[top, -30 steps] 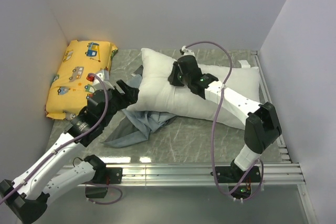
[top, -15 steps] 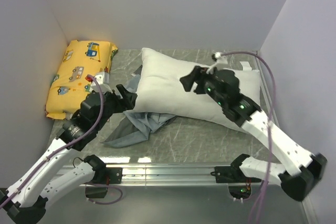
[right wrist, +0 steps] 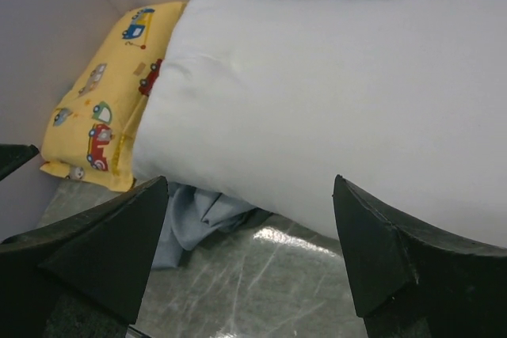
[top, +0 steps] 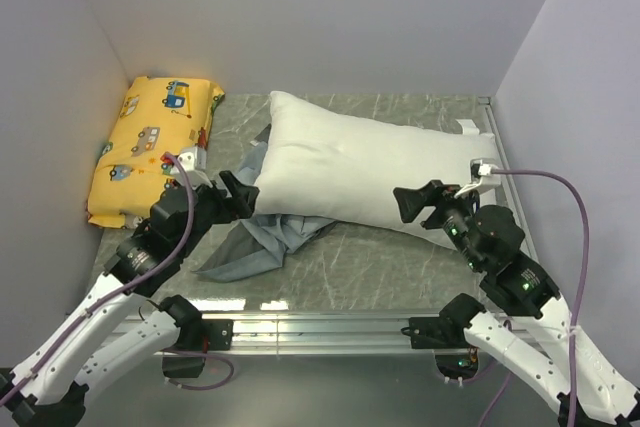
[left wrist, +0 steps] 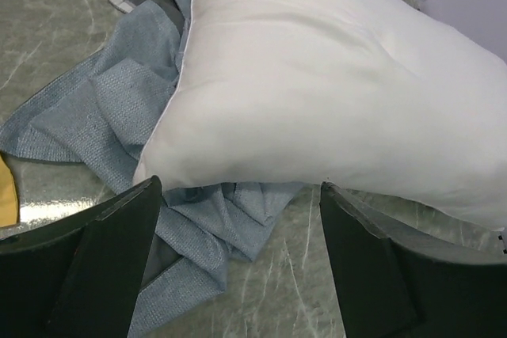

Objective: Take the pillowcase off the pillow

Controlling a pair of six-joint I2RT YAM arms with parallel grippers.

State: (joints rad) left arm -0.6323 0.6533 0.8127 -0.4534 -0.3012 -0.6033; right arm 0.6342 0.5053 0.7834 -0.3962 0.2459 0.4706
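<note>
I count one white pillow across the far middle, one crumpled pillowcase by its near left corner, one yellow cushion at the far left, and two grippers of mine, left gripper and right gripper, all on one table

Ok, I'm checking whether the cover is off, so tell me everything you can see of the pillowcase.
The pillowcase is soft woven cloth, blue-grey side showing, with a darker patch at its far edge. It lies crumpled in loose folds on the marbled table, beside and partly under the left end of the bare white pillow.
</note>
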